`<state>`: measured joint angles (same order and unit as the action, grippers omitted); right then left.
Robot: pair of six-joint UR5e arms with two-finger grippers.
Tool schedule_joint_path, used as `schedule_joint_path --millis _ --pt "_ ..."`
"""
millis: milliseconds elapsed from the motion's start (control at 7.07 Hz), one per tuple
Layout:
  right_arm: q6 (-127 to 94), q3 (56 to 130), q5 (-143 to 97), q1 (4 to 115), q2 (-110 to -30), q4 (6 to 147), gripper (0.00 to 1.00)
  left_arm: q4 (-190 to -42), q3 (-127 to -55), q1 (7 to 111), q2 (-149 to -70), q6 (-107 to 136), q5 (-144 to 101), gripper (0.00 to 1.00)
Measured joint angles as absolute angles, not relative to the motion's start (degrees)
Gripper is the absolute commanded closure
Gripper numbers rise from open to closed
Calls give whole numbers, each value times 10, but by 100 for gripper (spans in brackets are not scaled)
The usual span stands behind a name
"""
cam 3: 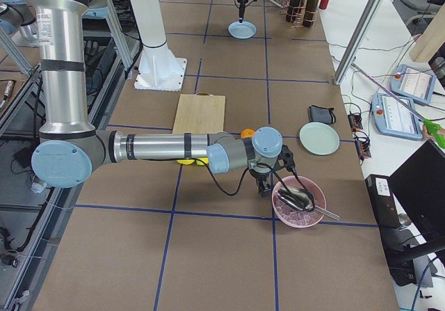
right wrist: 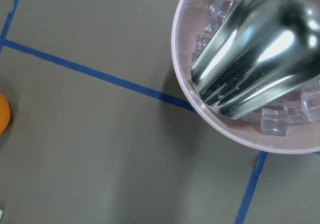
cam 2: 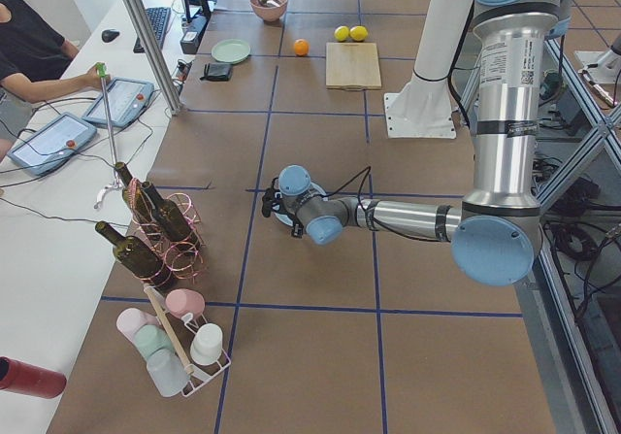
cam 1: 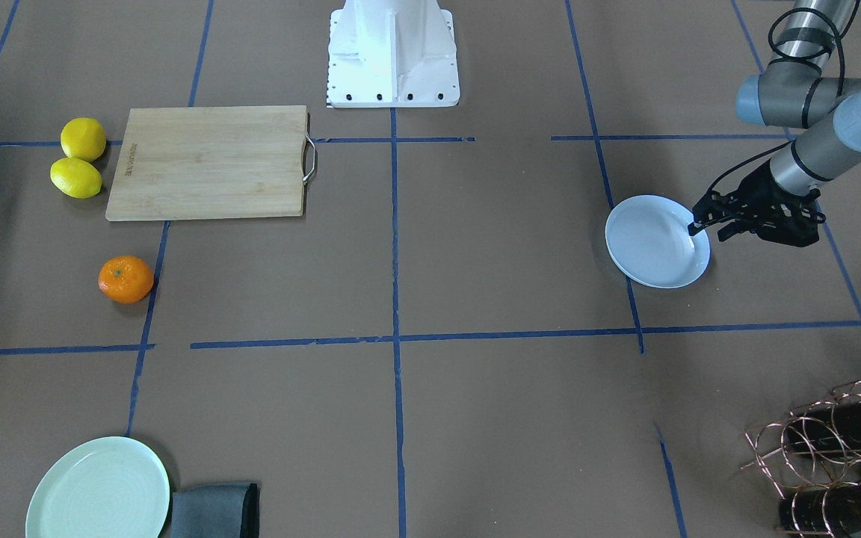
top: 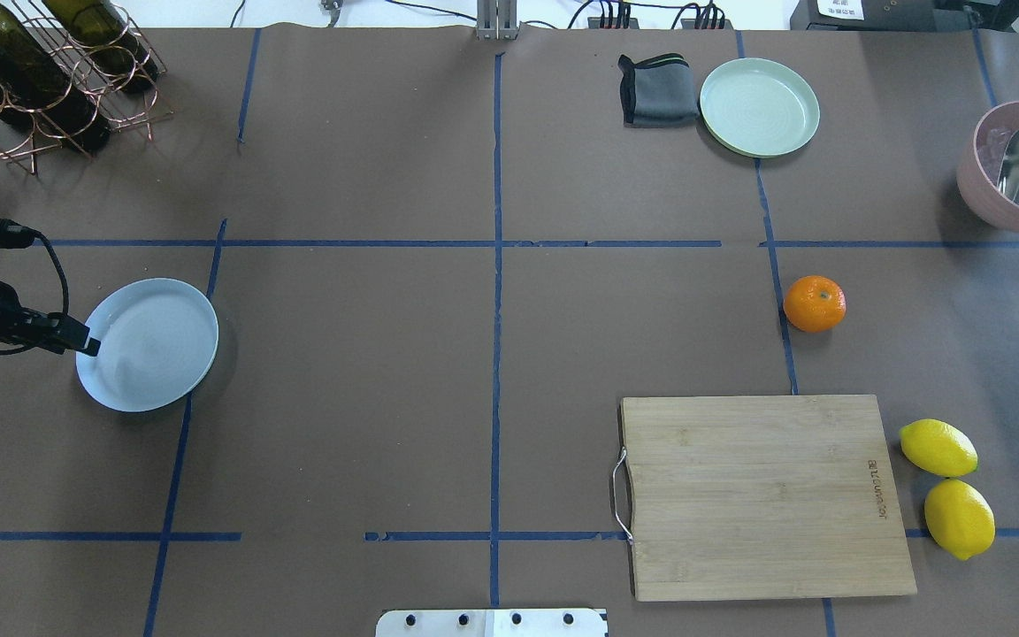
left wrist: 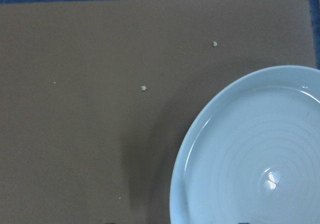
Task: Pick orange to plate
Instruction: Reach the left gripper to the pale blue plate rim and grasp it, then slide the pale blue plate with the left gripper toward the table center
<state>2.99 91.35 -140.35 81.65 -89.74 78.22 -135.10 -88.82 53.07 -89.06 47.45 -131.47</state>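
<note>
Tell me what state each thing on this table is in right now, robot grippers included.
orange: whole, lying on the table, not held.
white plate: empty, flat on the table.
left gripper: open, empty, above the white plate's edge.
right gripper: beside the pink bowl; open.
mint-green plate: empty.
pink bowl: holds ice cubes and a metal scoop.
cutting board: bare, lying flat.
lemons: two, whole.

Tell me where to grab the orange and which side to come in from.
Come straight down from above and pinch the orange across its widest middle. It is round and sits stem dimple up on the table, apart from the cutting board. No side looks blocked, and a top grasp should centre it.
</note>
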Motion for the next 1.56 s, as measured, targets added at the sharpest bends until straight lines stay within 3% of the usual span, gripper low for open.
schedule_joint_path --millis 283,425,566,991,1274,1557 --pt "30 914 -1403 816 -898 782 0 -1351 -883 529 -891 475 -1314 51" --pt "30 914 -1403 817 -898 782 0 -1351 -879 529 -893 475 -1314 67" --pt "30 914 -1403 816 -898 782 0 -1351 -876 528 -895 474 -1314 99" --pt "30 915 -1404 817 -898 782 0 -1351 -876 528 -903 476 -1316 100" --pt "29 924 -1403 816 -898 782 0 -1353 -913 528 -918 522 -1321 100" --pt "17 936 -1404 816 -898 782 0 -1354 -936 524 -993 659 -1322 100"
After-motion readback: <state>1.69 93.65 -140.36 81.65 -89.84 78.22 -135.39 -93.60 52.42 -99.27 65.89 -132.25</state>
